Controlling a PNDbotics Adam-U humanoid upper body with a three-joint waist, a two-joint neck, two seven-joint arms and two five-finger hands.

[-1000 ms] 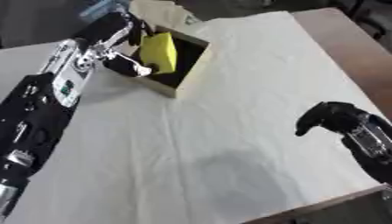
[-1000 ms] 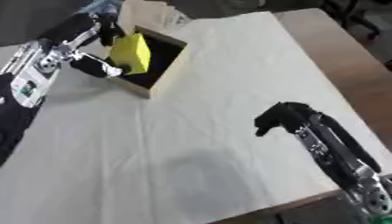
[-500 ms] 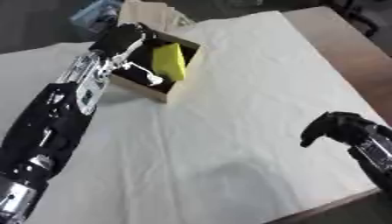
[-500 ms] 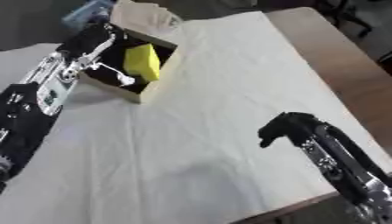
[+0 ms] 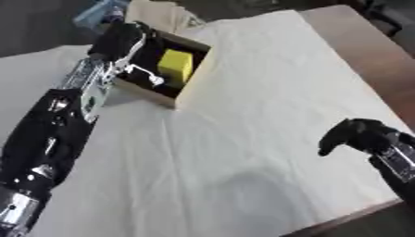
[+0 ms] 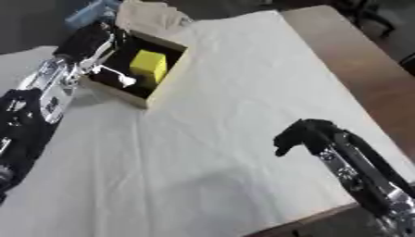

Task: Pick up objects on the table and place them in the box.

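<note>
Vs a second ago: yellow block (image 5: 176, 66) now sits inside the box (image 5: 192, 79), no longer gripped; left hand (image 5: 122, 40) has moved lower, over the box's left part, finger spread hard to tell. Right hand (image 6: 301, 134) stays well right of the box, fingers curled, holding nothing. White cloth (image 5: 243, 139) covers the table (image 5: 356, 55), brown wood bare right of the box.

— What does the left arm (image 5: 57, 139) look like?
— Mostly black casing, with silver-white panels along the forearm and small dark markings on them. The left hand (image 5: 122, 39) is black.
— And the other side?
— The right hand (image 6: 304, 134) is black too; its forearm (image 6: 365, 178) shows silver joints and pale fittings.
</note>
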